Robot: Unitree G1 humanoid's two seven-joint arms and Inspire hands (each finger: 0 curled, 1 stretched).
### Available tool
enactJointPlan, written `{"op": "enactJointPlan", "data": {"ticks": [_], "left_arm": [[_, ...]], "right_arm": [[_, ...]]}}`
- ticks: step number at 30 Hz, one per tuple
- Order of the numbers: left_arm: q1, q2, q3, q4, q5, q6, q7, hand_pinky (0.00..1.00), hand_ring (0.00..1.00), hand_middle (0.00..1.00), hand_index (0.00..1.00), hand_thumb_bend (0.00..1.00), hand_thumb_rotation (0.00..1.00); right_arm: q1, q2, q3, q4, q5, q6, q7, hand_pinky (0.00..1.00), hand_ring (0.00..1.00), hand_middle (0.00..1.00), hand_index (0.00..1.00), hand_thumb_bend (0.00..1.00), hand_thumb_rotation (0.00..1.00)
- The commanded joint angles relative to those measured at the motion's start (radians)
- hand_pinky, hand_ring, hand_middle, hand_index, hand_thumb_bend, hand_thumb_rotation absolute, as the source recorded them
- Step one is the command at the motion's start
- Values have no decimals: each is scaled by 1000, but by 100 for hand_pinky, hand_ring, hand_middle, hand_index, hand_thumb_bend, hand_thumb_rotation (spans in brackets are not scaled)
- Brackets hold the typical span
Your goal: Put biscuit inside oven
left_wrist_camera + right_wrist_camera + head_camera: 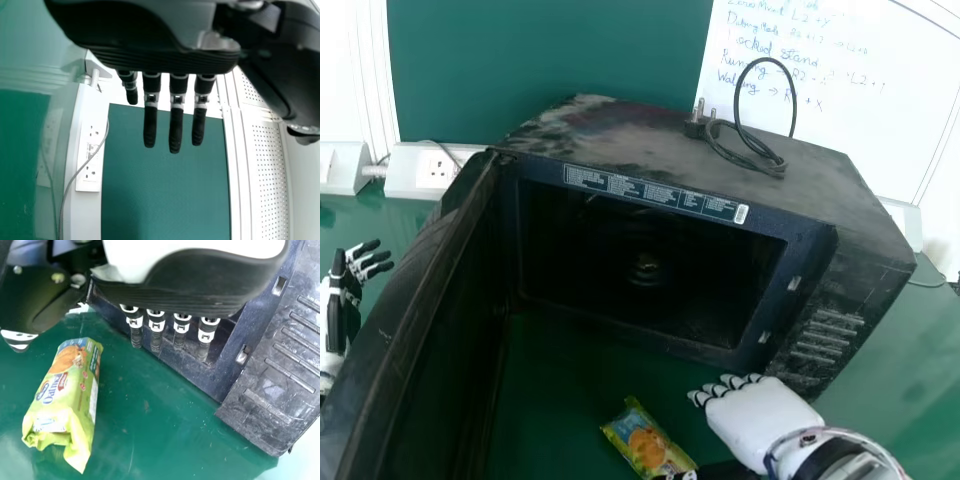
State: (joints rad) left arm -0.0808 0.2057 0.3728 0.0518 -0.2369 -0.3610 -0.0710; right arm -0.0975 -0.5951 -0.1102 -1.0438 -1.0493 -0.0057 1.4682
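Right hand (760, 420) is hovering ungripped at the biscuit packet's (646, 438) three o'clock, head view.
Packet is lying at the microwave oven cavity's (645, 270) six o'clock; good grasping is likely needing even mid-body pressure, fingers clearing the sill, then passing between door (430, 290) at nine and control panel (832, 335) at four.

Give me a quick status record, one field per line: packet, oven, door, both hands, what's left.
packet: biscuit packet lying on the green table, outside the oven
oven: microwave, power plug resting on top
door: open, swung out on the left
right hand: near the packet, fingers extended, not gripping
left hand: left of the door, holding nothing
remaining: grasp packet, place inside
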Motion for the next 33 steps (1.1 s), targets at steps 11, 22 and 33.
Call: {"op": "enactJointPlan", "data": {"ticks": [11,22,33], "left_arm": [[17,1,-1,-14,3,18,0,63,66,67,72,56,57],[15,0,4,-19,-8,26,-3,63,66,67,72,56,56],[18,4,5,-21,-6,22,-8,63,67,68,72,56,56]], "right_arm": [[35,-7,44,-3,-46,-56,20,93,98,99,98,100,58],[97,20,41,-3,-59,-101,-29,83,94,96,94,100,57],[156,28,61,9,-100,-170,-121,86,94,94,92,100,66]]}}
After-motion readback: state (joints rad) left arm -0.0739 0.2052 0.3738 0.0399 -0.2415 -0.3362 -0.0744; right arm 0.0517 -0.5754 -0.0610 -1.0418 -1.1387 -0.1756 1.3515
